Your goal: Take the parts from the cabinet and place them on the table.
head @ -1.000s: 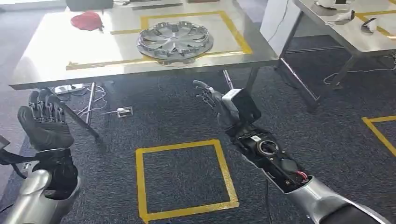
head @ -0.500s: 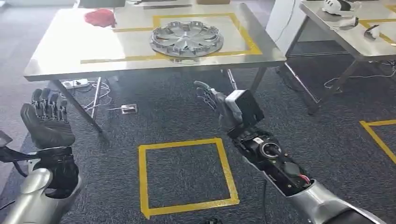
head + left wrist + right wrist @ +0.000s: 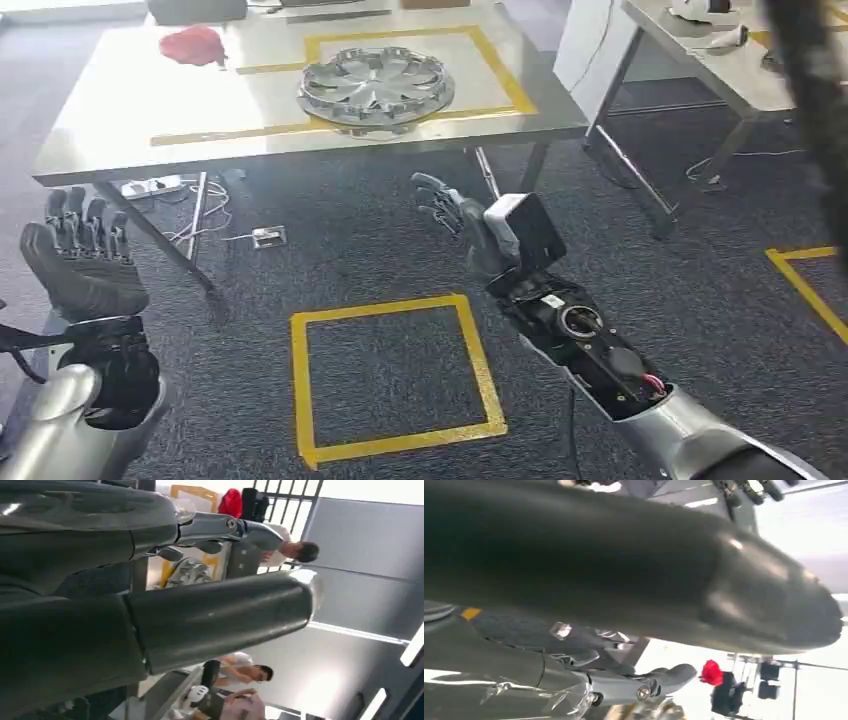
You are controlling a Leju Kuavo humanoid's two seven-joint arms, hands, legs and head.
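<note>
L hand (image 3: 80, 265) was raised w/ fingers apart, palm empty. R hand (image 3: 462, 222) was also spread, holding nothing, reaching fwd over dark carpet. Ahead of both hands, well apart from them, stood the metal surface (image 3: 120, 110); the silver wheel cover (image 3: 376, 88) lay on it inside a yellow tape outline (image 3: 500, 70), w/ a red cloth (image 3: 192, 45) beyond, toward the L hand's side. Below, between the arms, a yellow tape square (image 3: 395, 375) marked the floor.

Dark grey carpet (image 3: 380, 250) with a yellow tape square (image 3: 395, 375) near; steel table (image 3: 120, 110) far; second table (image 3: 720, 70) far right.
</note>
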